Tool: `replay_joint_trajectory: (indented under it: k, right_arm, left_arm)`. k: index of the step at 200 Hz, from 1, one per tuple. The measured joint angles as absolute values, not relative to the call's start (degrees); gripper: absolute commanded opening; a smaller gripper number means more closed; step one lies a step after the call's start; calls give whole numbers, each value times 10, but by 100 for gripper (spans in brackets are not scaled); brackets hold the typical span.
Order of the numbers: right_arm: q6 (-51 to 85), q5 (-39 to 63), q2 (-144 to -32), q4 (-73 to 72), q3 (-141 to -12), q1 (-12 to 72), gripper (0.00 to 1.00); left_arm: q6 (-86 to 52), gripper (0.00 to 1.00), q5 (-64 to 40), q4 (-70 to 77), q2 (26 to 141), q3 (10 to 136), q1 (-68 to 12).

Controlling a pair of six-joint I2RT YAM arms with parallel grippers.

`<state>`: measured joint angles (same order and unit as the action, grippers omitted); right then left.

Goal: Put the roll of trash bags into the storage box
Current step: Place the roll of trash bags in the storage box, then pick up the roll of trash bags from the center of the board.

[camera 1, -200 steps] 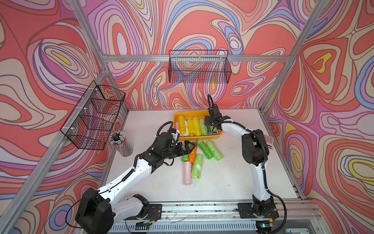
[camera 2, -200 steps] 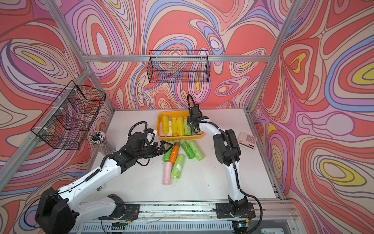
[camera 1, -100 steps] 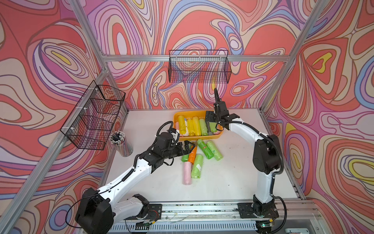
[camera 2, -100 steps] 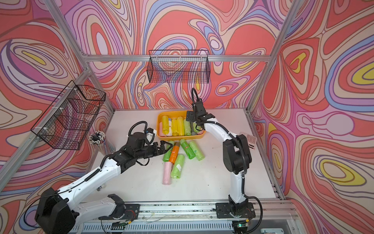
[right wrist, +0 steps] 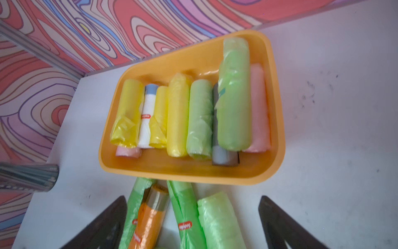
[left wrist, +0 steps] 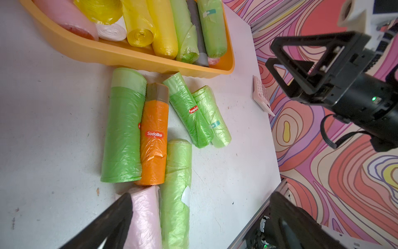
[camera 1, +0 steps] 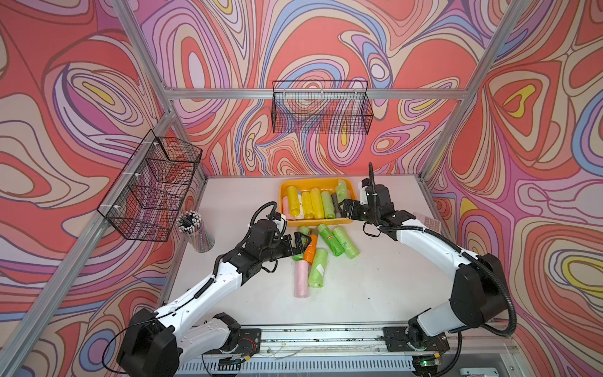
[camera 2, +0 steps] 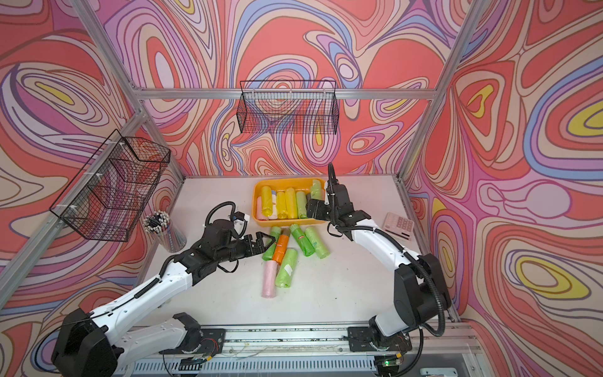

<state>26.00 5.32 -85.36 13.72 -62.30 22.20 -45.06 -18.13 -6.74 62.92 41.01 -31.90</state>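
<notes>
The orange-yellow storage box [camera 1: 313, 181] [right wrist: 150, 170] stands at the back of the table with several rolls side by side in it. A light green roll of trash bags [right wrist: 234, 97] [camera 1: 341, 191] rests on top of them at its right end. In front lie loose rolls: orange [camera 1: 310, 249] [left wrist: 154, 133], green [camera 1: 329, 238], light green [camera 1: 346, 243], pink [camera 1: 301, 282]. My right gripper [camera 1: 345, 209] [right wrist: 192, 200] hangs open and empty over the box's front right corner. Also open and empty, my left gripper [camera 1: 301, 243] [left wrist: 201, 197] hovers above the loose rolls.
Black wire baskets hang on the back wall [camera 1: 321, 111] and the left wall [camera 1: 153, 186]. A cup of pencils [camera 1: 194, 228] stands at the table's left edge. A pale calculator [camera 2: 399, 225] lies at the right edge.
My right gripper has opened wider and drawn back from above the box toward its front right corner, its elbow swinging out to the right. The left arm has drawn back slightly toward the front.
</notes>
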Motion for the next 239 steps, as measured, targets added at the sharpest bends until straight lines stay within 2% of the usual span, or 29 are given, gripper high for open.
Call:
replay_joint_trajectory:
  k: [40, 80, 91, 108, 180, 239]
  right_arm:
    - [294, 90, -788, 132, -533, 222, 96]
    - [328, 119, -780, 112, -480, 222, 96]
    - [334, 128, -780, 108, -477, 222, 96]
    - [338, 139, -781, 99, -477, 222, 96]
    - [342, 159, -790, 83, -477, 222, 96]
    - [342, 164, -801, 83, -477, 222, 95]
  left_arm:
    - [-441, 100, -151, -90, 595, 397, -319]
    - [-443, 100, -138, -107, 573, 371, -324]
    - [-444, 100, -133, -115, 572, 367, -333]
    - [-446, 93, -123, -131, 569, 366, -350]
    - [-456, 86, -69, -188, 540, 350, -400]
    - [-477, 82, -59, -191, 575, 332, -414]
